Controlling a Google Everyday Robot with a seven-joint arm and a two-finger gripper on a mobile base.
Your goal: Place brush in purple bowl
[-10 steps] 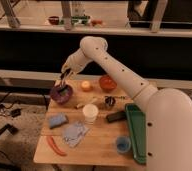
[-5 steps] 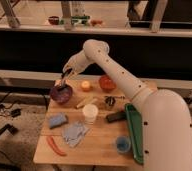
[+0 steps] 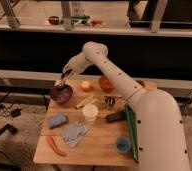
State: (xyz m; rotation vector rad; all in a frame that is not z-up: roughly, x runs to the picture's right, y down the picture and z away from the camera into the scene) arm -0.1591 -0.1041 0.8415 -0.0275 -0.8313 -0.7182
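The purple bowl (image 3: 61, 94) sits at the back left of the wooden table (image 3: 99, 145). A thin dark thing, probably the brush (image 3: 62, 87), pokes up from inside the bowl. I cannot tell if the gripper still touches it. My gripper (image 3: 66, 75) hangs just above the bowl's back right rim, pointing down at it. The white arm reaches in from the right and hides the right end of the table.
An orange fruit (image 3: 85, 86) and an orange bowl (image 3: 106, 83) stand to the right of the purple bowl. A white cup (image 3: 90, 113), wooden stick (image 3: 84, 102), metal cup (image 3: 109, 102), blue sponge (image 3: 57, 120), grey cloth (image 3: 75, 132), red chili (image 3: 55, 146), blue cup (image 3: 122, 144) and green tray (image 3: 131, 131) lie nearer.
My gripper has come down a little toward the purple bowl's rim and shifted slightly right. The bowl and the other objects have not moved.
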